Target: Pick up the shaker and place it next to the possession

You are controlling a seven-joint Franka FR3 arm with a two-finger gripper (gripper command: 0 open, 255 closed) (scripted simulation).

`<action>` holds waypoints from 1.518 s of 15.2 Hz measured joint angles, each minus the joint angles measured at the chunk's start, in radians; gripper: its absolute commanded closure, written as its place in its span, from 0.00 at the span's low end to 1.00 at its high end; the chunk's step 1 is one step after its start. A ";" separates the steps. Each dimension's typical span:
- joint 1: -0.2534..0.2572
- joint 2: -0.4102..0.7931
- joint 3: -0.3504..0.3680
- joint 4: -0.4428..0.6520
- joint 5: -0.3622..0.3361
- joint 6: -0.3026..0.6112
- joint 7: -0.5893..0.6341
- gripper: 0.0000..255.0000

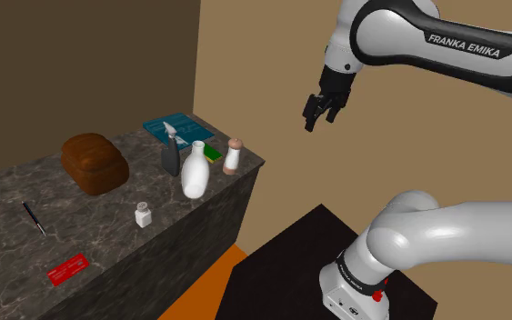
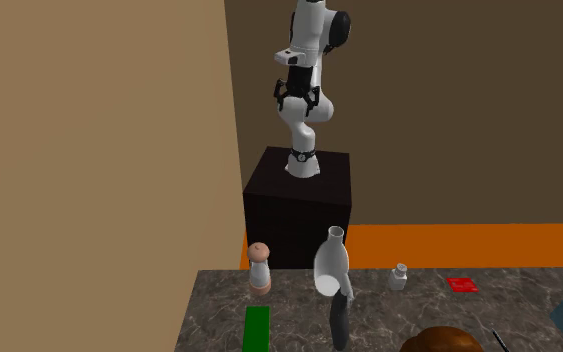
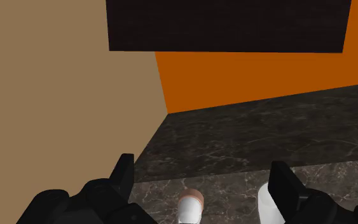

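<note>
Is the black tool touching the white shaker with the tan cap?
Apart. The shoulder view shows the black tool in open air, up and right of the white, tan-capped shaker, a clear gap between.

Gripper (image 1: 320, 118) hangs high, pointing down, fingers (image 3: 123, 175) spread apart

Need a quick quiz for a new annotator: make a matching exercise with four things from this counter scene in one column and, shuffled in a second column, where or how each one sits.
Column one:
1. small white shaker
2. tan-topped shaker
3. red card
4. gripper

Column two:
A. open, in the air off the counter
B. lying flat near the front edge, at the shoulder view's lower left
C. upright near the front edge, about midway along
D. upright by the counter's corner nearest the arm

Pairs: 1-C, 2-D, 3-B, 4-A
</note>
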 measured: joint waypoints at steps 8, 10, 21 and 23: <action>-0.006 0.163 -0.047 -0.028 -0.012 0.206 -0.048 0.00; -0.008 0.233 -0.063 -0.003 -0.014 0.258 -0.068 0.00; -0.003 0.624 -0.118 0.127 0.024 0.548 -0.169 0.00; -0.006 0.709 -0.127 0.174 0.039 0.590 -0.196 0.00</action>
